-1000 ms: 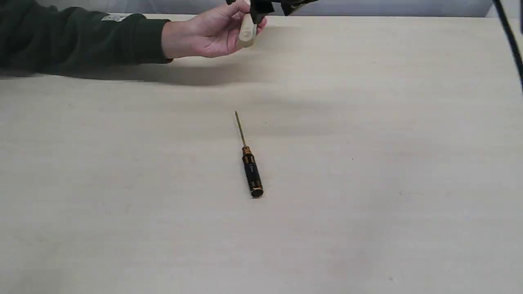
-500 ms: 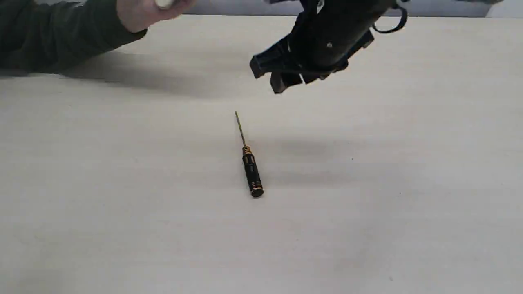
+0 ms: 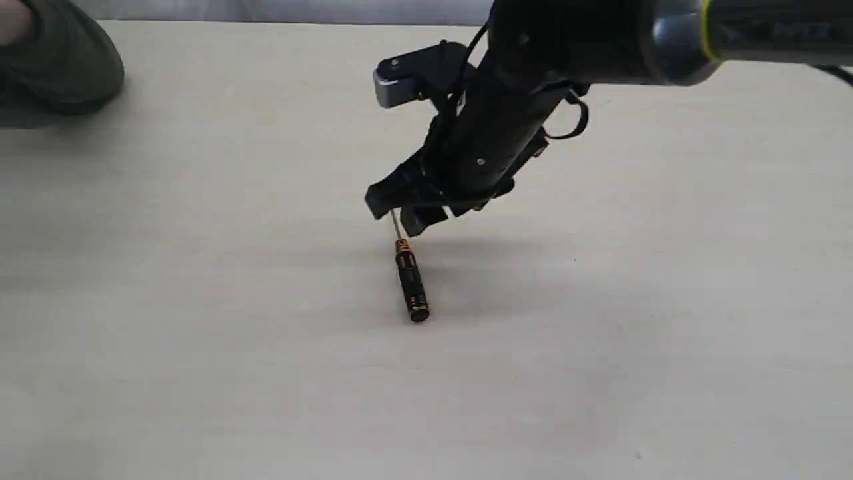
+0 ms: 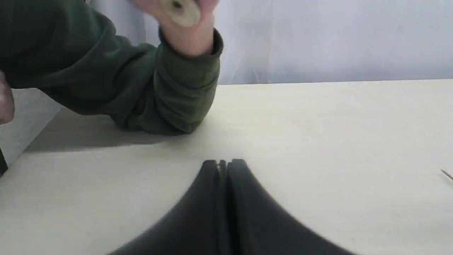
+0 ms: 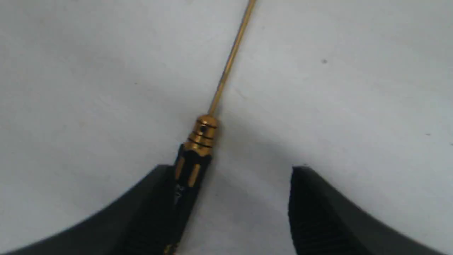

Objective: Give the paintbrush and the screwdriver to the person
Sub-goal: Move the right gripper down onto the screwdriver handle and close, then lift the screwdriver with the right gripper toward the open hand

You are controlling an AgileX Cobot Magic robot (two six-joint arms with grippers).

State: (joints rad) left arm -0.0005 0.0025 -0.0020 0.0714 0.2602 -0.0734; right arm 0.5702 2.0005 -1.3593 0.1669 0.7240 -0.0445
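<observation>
The screwdriver point(image 3: 410, 283) lies flat on the table, gold shaft pointing away from its black handle. My right gripper point(image 3: 398, 213) hangs open just over the shaft near the handle's gold collar. In the right wrist view the screwdriver point(image 5: 202, 136) runs between the spread fingers, close against one finger point(image 5: 152, 202), with the right gripper point(image 5: 230, 173) holding nothing. The person's hand point(image 4: 187, 32), in a dark green sleeve point(image 4: 177, 85), grips the wooden end of the paintbrush point(image 4: 178, 9); its bristles are out of view. My left gripper point(image 4: 223, 163) is shut and empty, well above the table.
The pale wooden table point(image 3: 200, 373) carries nothing else. The person's sleeve point(image 3: 63, 63) rests at the far left corner in the exterior view. A white backdrop point(image 4: 336, 39) rises behind the table's far edge.
My right arm swung down from the far edge to the screwdriver, gripper open. The person's hand drew back to the left with the paintbrush.
</observation>
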